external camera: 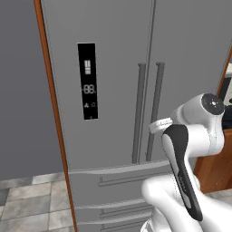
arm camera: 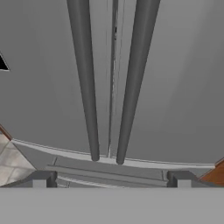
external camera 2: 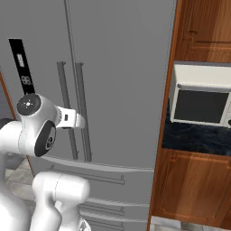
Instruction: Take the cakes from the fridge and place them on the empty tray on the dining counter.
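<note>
From the left base view I have the fridge (external camera: pixel 113 90) taking up most of the frame, both upper doors closed, drawers across the bottom. Its black display panel (external camera: pixel 87 81) sits upper left of centre on the left door. The two vertical bar handles (external camera: pixel 147 113) run down the middle of the frame, either side of the door seam. The arm's white elbow stands in the lower right, in front of the right door.

Right base view: same fridge (external camera 2: pixel 113 81) on the left and centre, display panel (external camera 2: pixel 21 67) near the left edge, bar handles (external camera 2: pixel 74 113) left of centre. A microwave (external camera 2: pixel 202 100) sits in a recess at right, on a dark counter (external camera 2: pixel 194 137), with brown wooden cabinets (external camera 2: pixel 194 189) above and below it.

Hand view: I am looking straight at the door seam, the two handles (arm camera: pixel 111 83) running from the top edge down to just above the first drawer line. The gripper (arm camera: pixel 111 180) sits at the bottom of the frame, its finger tips (arm camera: pixel 41 179) spread wide, well apart, nothing between them and clear of the handles.

Doors shut, so the cakes are hidden from me.
</note>
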